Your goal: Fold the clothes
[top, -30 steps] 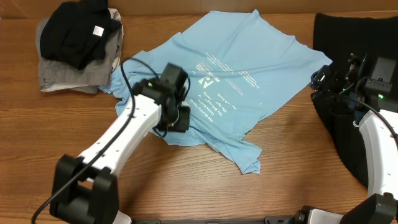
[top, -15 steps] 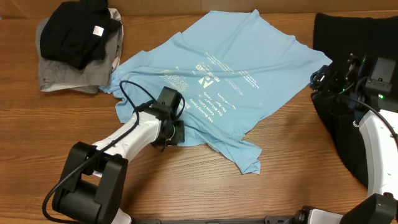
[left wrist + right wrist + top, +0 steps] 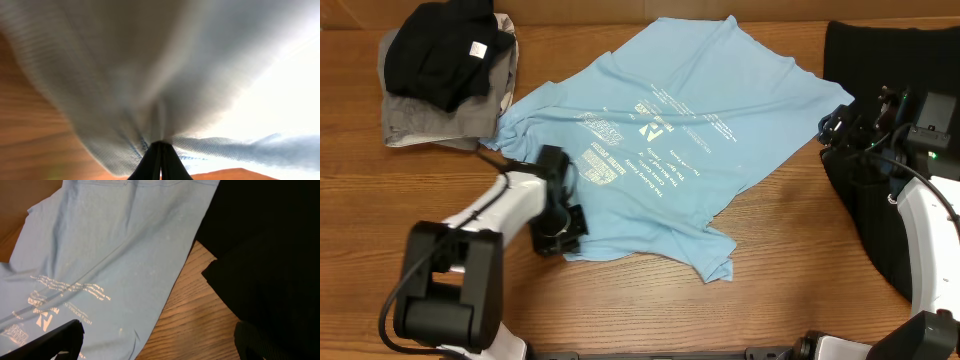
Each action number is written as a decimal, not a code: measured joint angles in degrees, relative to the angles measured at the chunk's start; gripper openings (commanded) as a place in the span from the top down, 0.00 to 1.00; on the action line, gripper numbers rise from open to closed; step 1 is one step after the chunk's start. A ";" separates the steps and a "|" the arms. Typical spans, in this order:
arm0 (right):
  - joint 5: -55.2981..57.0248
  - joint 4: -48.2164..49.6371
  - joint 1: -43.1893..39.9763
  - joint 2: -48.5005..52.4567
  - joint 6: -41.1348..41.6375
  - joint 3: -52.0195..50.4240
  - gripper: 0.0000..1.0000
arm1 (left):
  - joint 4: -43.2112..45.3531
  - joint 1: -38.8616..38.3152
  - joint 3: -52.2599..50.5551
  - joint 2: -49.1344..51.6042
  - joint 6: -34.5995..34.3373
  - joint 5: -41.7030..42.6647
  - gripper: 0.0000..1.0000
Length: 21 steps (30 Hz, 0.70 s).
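I'm judging the folding as barely begun: the light blue T-shirt is lying spread and rumpled across the middle of the desk with no fold in it, and the black garment is sitting loose at the right. My left end effector is pinching the shirt's near left edge. Its wrist view is showing the fingers together on cloth, which overhead is hiding. My right end effector is hanging with fingers apart and empty — only its own wrist view is showing that.
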 measured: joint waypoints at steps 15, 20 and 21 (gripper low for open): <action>-0.24 -1.14 0.00 0.00 0.04 0.00 0.00 | -1.57 34.25 -1.62 1.33 2.08 5.99 0.96; -2.19 -1.25 0.00 0.35 0.04 0.00 0.00 | 0.48 41.03 -0.87 1.07 4.68 5.88 0.96; -2.60 -1.22 0.00 0.72 0.07 0.00 0.00 | 0.61 41.88 -0.20 1.16 5.66 5.49 0.96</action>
